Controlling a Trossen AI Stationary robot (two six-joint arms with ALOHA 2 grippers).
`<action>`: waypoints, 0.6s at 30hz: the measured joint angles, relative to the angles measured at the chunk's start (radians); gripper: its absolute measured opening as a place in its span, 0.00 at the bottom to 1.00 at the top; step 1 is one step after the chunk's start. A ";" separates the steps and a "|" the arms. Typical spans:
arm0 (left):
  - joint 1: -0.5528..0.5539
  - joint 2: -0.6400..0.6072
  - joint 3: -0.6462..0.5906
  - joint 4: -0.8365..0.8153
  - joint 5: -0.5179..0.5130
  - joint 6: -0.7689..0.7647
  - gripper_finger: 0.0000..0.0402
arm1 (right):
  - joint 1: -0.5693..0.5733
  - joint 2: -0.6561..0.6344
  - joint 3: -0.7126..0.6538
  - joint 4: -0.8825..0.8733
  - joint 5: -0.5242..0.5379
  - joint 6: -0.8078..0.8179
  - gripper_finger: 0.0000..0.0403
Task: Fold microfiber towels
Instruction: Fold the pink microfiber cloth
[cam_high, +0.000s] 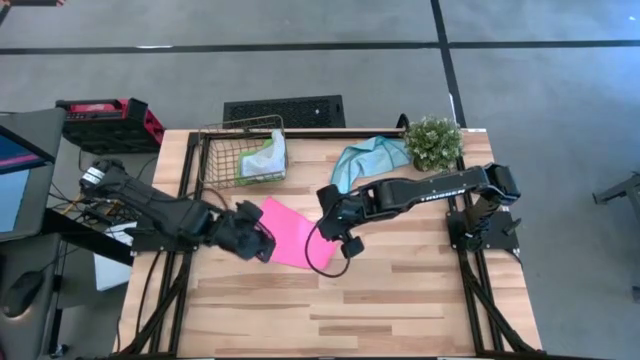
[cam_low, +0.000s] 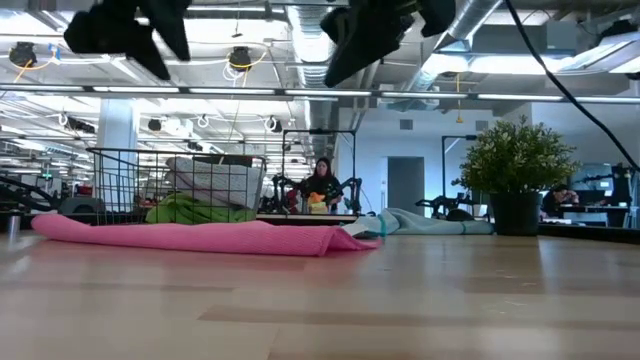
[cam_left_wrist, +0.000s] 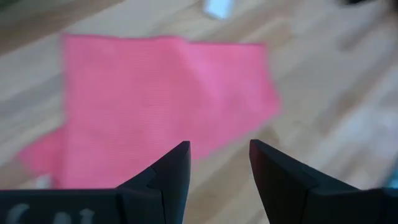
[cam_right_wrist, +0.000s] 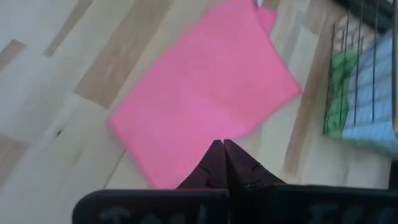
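Observation:
A hot pink towel (cam_high: 290, 232) lies flat on the wooden table (cam_high: 400, 300), left of its middle. Above the towel's left edge my left gripper (cam_high: 262, 243) hangs open, its fingers (cam_left_wrist: 171, 171) clear of the cloth (cam_left_wrist: 168, 99). My right gripper (cam_high: 335, 232) hangs shut above the towel's right edge (cam_right_wrist: 205, 93), touching nothing. In the low view both grippers (cam_low: 165, 45) (cam_low: 345, 60) are well above the pink towel (cam_low: 200, 235). A light teal-blue towel (cam_high: 365, 158) lies crumpled at the far side. A green towel (cam_right_wrist: 339, 87) and a pale one (cam_right_wrist: 373, 93) lie in the wire basket (cam_high: 240, 150).
The wire basket stands at the far left of the table. A small potted plant (cam_high: 432, 142) stands at the far right corner, next to the teal-blue towel. The near half of the table shows bare wood. A person (cam_low: 322, 185) sits far behind the table.

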 joint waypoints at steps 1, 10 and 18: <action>0.023 0.000 0.000 -0.035 0.015 0.000 0.39 | 0.000 -0.010 -0.001 -0.019 0.009 0.018 0.00; 0.264 -0.001 -0.038 -0.170 0.209 0.153 0.39 | 0.020 -0.065 -0.001 -0.085 0.056 0.168 0.00; 0.487 -0.001 -0.176 -0.062 0.316 0.339 0.39 | 0.029 -0.083 0.001 -0.115 0.079 0.280 0.01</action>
